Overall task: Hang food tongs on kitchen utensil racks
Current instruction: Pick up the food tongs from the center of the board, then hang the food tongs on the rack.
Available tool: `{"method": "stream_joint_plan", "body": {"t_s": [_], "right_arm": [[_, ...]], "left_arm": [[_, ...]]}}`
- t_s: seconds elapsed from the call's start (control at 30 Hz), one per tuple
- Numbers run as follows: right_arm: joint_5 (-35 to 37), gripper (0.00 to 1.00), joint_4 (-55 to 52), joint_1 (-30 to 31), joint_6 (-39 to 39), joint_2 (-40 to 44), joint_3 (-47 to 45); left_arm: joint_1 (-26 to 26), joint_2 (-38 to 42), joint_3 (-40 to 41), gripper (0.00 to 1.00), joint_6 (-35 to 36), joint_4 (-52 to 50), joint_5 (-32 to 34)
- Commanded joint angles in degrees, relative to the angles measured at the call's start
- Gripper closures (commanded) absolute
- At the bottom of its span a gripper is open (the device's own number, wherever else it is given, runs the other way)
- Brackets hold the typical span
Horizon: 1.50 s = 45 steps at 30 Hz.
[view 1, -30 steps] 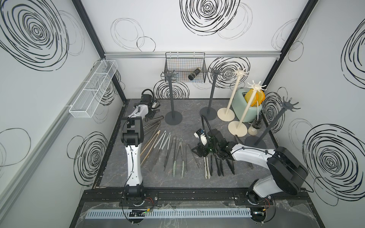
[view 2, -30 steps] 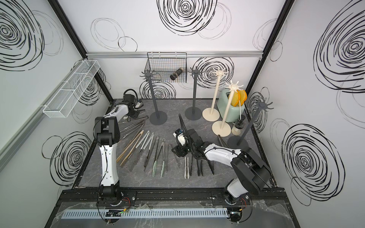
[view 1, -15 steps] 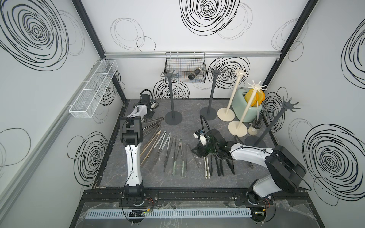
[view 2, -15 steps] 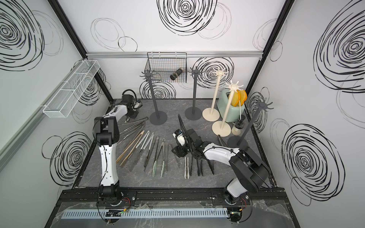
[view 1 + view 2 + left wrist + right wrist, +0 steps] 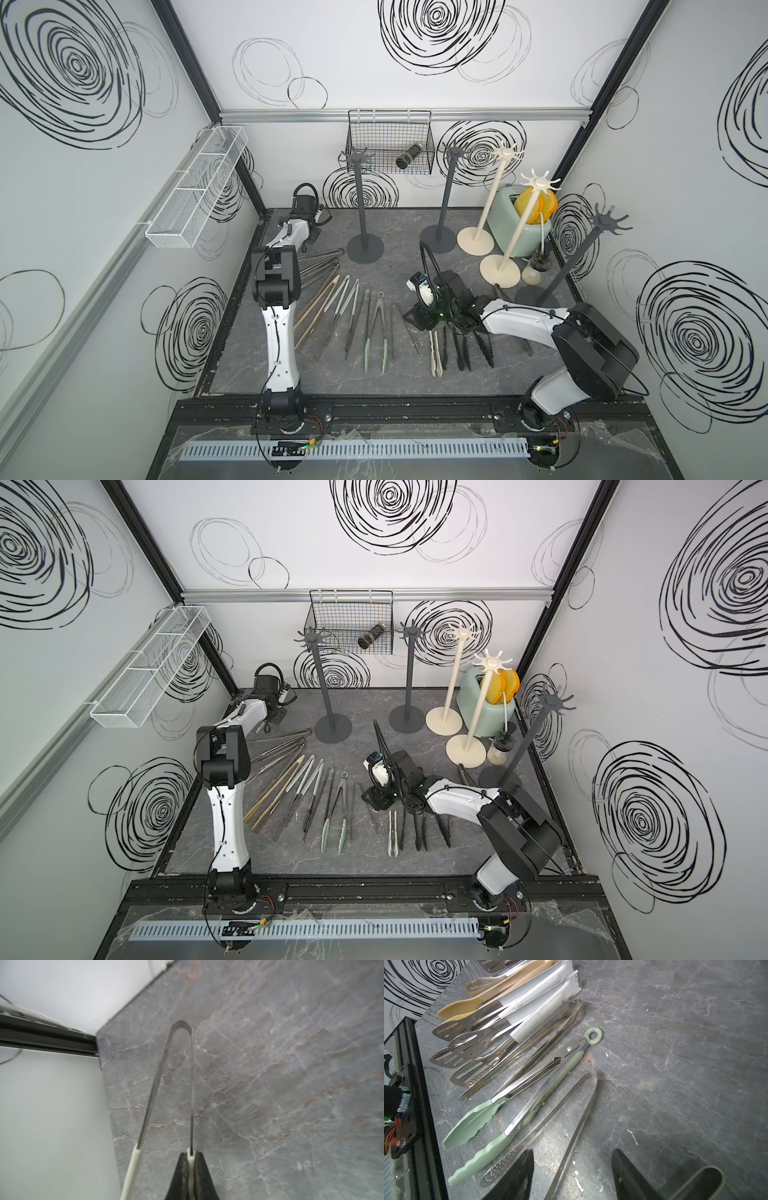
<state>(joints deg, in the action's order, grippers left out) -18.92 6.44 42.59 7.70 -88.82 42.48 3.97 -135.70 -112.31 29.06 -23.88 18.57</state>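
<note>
Several food tongs point(image 5: 353, 307) lie in a row on the grey table, among them a green-tipped pair point(image 5: 529, 1088). In the left wrist view my left gripper point(image 5: 191, 1154) is shut on one cream-sleeved arm of a steel pair of tongs point(image 5: 180, 1026), which points at the table's back left corner. The left wrist point(image 5: 303, 208) is still short of that corner. My right gripper point(image 5: 572, 1152) is open low over a plain steel pair point(image 5: 583, 1105), with one of its arms between the fingers. Kitchen utensil racks stand at the back: dark grey point(image 5: 365, 216) point(image 5: 446, 199), cream point(image 5: 490, 195) point(image 5: 521, 224), and a tilted dark one point(image 5: 577, 257).
A black wire basket point(image 5: 388, 145) with a dark bottle hangs on the back wall. A white mesh tray point(image 5: 195, 195) hangs on the left wall. A mint toaster point(image 5: 507, 216) with orange slices and a small bottle point(image 5: 536, 270) stand at the back right.
My left gripper has closed on the tongs' arm and shifted slightly toward the back left corner. The right gripper has narrowed a little and stayed in place.
</note>
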Motion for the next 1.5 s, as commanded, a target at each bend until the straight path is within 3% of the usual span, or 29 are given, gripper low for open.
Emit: {"method": "stream_joint_plan", "body": {"t_s": [0.0, 0.17, 0.3, 0.53, 0.67, 0.77, 1.0, 1.33, 1.47], "right_arm": [[-0.2, 0.38, -0.3, -0.3, 0.8, 3.7, -0.2], [2.9, 0.38, -0.8, -1.0, 2.6, 11.6, -2.5], [6.1, 0.37, -1.9, -2.0, 3.5, 18.4, -4.0], [8.0, 0.37, -0.8, -3.3, 3.7, 23.6, -6.4], [7.5, 0.38, -0.3, -3.6, 3.1, 22.8, -6.5], [7.4, 0.38, 0.2, -3.7, 2.8, 21.6, -6.5], [5.5, 0.38, -2.2, -3.7, 3.1, 18.0, -4.3], [6.3, 0.39, -3.0, -3.8, 3.3, 17.9, -5.2], [6.2, 0.39, -3.0, -3.8, 3.3, 17.4, -5.1]], "left_arm": [[-0.7, 9.8, -1.9, 1.00, -2.5, 4.6, 1.4], [-1.0, 21.4, 3.9, 1.00, -10.9, 4.6, -4.0], [-1.0, 35.1, 16.6, 1.00, -20.0, 10.6, -12.3], [-1.2, 53.4, 36.3, 1.00, -29.6, 20.8, -32.9], [-1.8, 59.9, 42.8, 1.00, -32.7, 27.3, -48.0], [-3.9, 63.4, 46.3, 1.00, -35.2, 33.9, -54.1], [-9.7, 63.8, 46.4, 1.00, -35.6, 38.1, -49.0], [-11.1, 57.2, 42.4, 1.00, -34.5, 40.0, -40.6], [-11.4, 54.0, 39.5, 1.00, -34.1, 39.4, -40.7]]}}
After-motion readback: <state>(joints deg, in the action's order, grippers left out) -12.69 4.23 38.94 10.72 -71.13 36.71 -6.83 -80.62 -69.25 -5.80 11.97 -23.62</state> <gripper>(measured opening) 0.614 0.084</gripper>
